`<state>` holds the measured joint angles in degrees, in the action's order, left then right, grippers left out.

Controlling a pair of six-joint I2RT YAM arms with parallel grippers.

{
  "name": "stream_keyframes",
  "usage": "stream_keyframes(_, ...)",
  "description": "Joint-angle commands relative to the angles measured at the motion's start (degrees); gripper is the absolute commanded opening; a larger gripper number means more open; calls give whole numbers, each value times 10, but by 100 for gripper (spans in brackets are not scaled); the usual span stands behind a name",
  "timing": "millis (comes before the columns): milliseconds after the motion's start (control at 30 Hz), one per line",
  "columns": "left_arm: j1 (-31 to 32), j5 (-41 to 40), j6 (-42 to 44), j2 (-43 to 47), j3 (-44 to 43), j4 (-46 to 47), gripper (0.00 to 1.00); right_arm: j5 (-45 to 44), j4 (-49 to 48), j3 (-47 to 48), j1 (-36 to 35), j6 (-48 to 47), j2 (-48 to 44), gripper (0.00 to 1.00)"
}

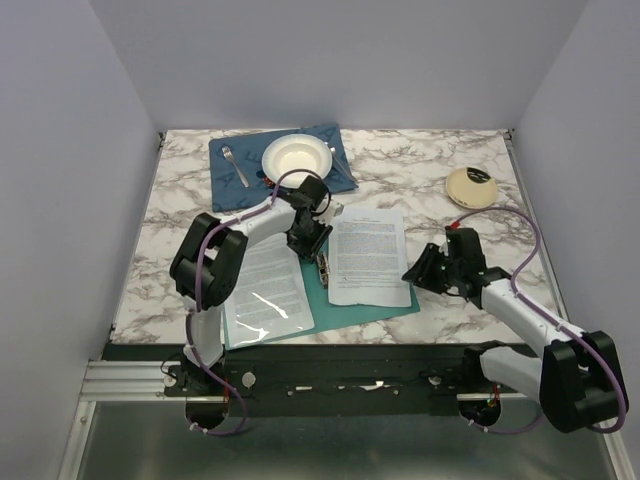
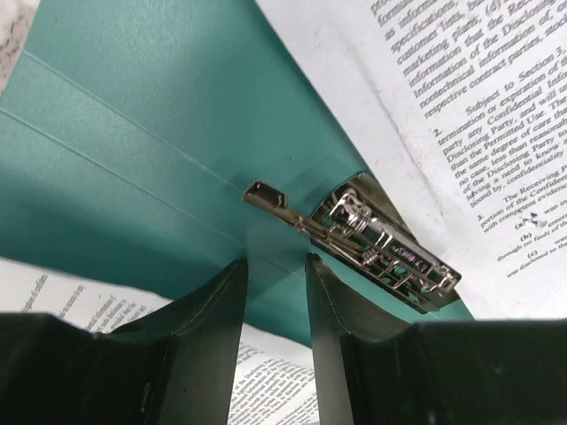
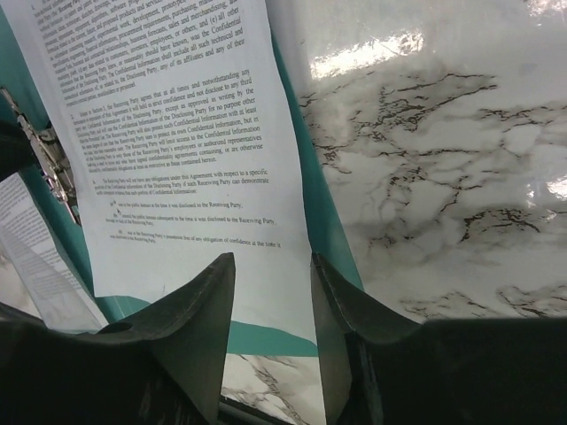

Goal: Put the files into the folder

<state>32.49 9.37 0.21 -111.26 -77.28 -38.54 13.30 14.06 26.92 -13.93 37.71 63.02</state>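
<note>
Two arms: left bent over the folder [image 1: 360, 312] spine, right low beside the files [image 1: 368, 255].
Left gripper [image 2: 276, 261]: fingers apart, empty, by clip [image 2: 390, 252].
Right gripper [image 3: 273, 258]: fingers apart, empty.
Files: flat on open folder's right half.
Surface: marble table [image 1: 450, 195], pale walls [image 1: 330, 60].

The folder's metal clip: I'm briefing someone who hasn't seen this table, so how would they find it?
On the marble table, find the open teal folder near the front edge. Along its centre fold, between the two printed pages, lies the clip: the only shiny silver piece there.
</note>
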Motion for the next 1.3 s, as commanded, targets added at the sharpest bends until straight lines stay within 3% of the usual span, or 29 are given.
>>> stream_keyframes(0,11,-22,11,-38,-11,2,45,-18,43,-17,-7,15,-9,47)
stream_keyframes(233,18,-22,9,-52,-31,-4,45,-42,53,-48,-61,47,-8,45)
stream_keyframes(433,28,-28,13,-65,-57,-14,45,-47,44,-68,-104,89,-34,37)
stream_keyframes(733,26,-43,30,-70,-46,-16,45,-80,68,-85,-181,144,-91,2)
stream_keyframes(933,21,-43,30,-73,-40,-14,45,-120,135,-33,-183,88,-79,0)
stream_keyframes(1267,21,-33,32,-56,-27,-17,45,-160,249,123,-184,-29,51,1)
